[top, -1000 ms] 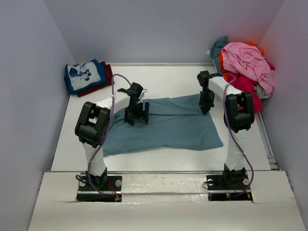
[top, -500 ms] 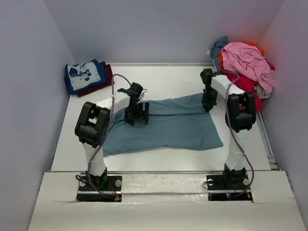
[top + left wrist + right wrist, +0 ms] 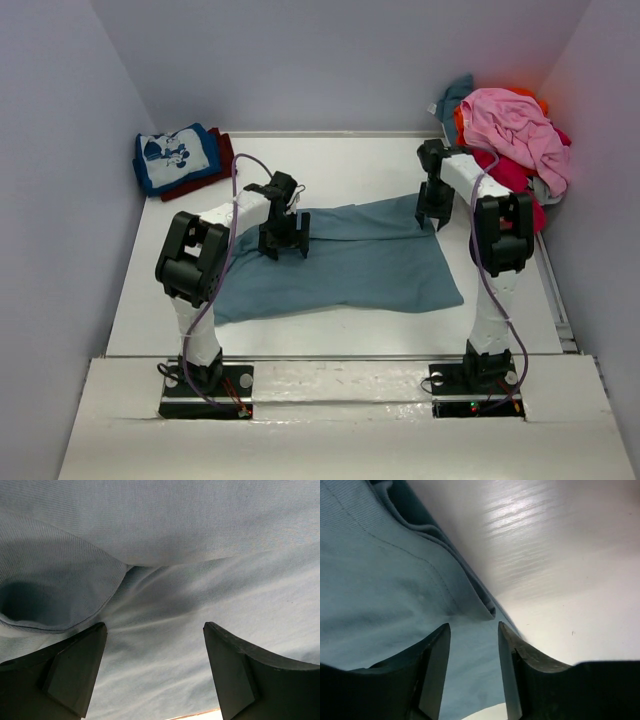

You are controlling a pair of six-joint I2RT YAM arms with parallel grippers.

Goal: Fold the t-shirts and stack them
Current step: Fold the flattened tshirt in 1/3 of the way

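Observation:
A plain slate-blue t-shirt (image 3: 350,262) lies spread flat across the middle of the table. My left gripper (image 3: 283,246) hovers low over its far left part, wide open with only cloth (image 3: 175,535) below it (image 3: 155,672). At the shirt's far right corner my right gripper (image 3: 435,218) stands open. In the right wrist view its fingers (image 3: 473,632) straddle the folded hem (image 3: 470,595) without pinching it. A folded blue t-shirt with white cartoon print (image 3: 176,157) rests on a dark red one (image 3: 220,160) at the back left.
A loose pile of t-shirts sits at the back right, with a pink one (image 3: 518,122) on top, red (image 3: 520,180) below and teal (image 3: 455,95) and orange (image 3: 460,125) behind. White walls close in on three sides. Bare white table (image 3: 560,555) lies beyond the shirt's right hem.
My right gripper carried the shirt's far right corner slightly outward, then opened and let the cloth go. The left gripper has stayed still and open.

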